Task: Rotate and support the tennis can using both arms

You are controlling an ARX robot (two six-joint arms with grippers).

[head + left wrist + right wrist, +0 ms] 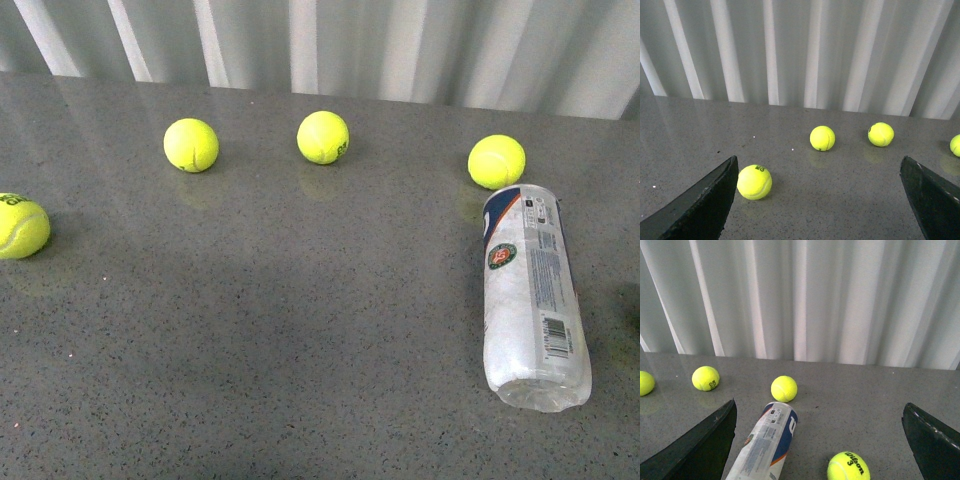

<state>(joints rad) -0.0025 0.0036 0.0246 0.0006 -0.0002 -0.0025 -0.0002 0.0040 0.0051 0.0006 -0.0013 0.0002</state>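
Observation:
The tennis can (530, 295) lies on its side at the right of the grey table, its clear end toward me and its navy-labelled end pointing away. In the right wrist view the tennis can (767, 442) lies beside one black finger (700, 450) of my right gripper (820, 445), which is open and holds nothing. My left gripper (820, 200) is open too, above bare table, with a tennis ball (754, 182) by one of its fingers (700, 205). Neither arm shows in the front view.
Tennis balls lie on the grey table (280, 340): one at the far left (18, 226), two toward the back (191, 145) (323, 137), one just beyond the can (496, 161). Another ball (848, 466) lies between the right gripper's fingers. A pale curtain bounds the back.

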